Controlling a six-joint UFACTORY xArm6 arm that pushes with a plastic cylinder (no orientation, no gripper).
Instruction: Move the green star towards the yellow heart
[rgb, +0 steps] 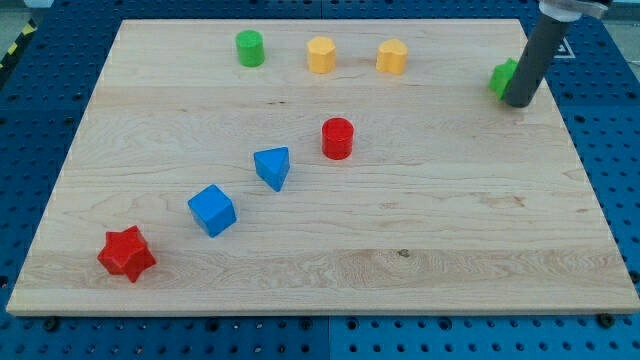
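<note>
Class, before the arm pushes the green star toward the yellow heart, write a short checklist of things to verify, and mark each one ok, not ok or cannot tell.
1. My tip is beside the green star, on its right: ok.
2. Tip actually touching the star: cannot tell, the rod hides that side.
3. Which yellow block is the heart, the left one or the right one: cannot tell.
4. Board between star and right yellow block is free: ok.
5. Star lies fully on the board: ok.
</note>
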